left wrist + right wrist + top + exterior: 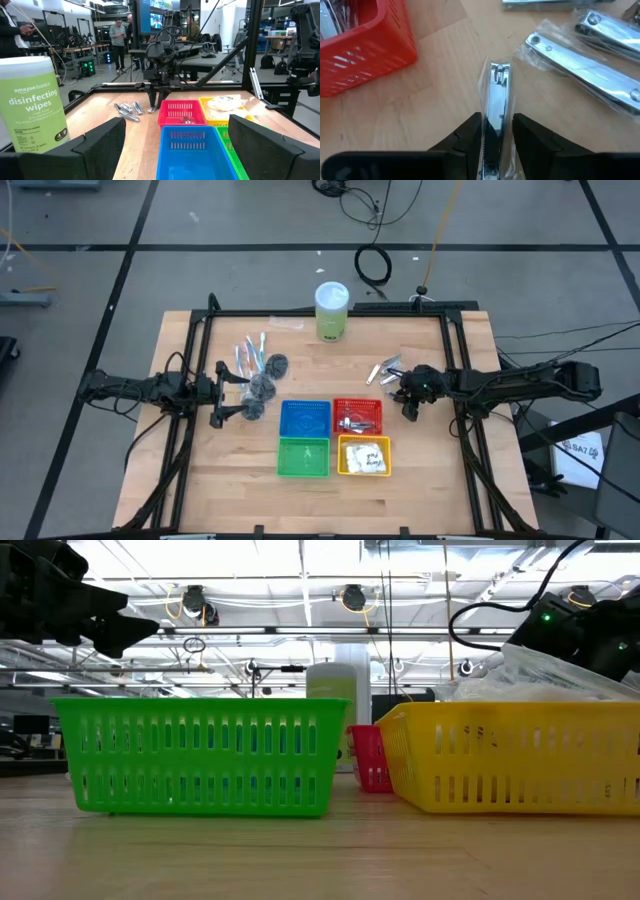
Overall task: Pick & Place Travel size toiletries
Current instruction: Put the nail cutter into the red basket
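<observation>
My right gripper [497,131] is closing on a wrapped nail clipper [497,95] beside the red basket [367,47]. I reckon lifting and carrying it there comes next. My left gripper [172,142] waits, jaws apart.

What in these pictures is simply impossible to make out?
- Low view: the green basket and yellow basket block the blue basket and most of the red basket.
- Right wrist view: the right gripper straddles a clear-wrapped nail clipper; whether it is pinched yet is unclear.
- High view: the items in the red basket are too small to identify.
- Left wrist view: the wipes canister is cut off by the edge.
</observation>
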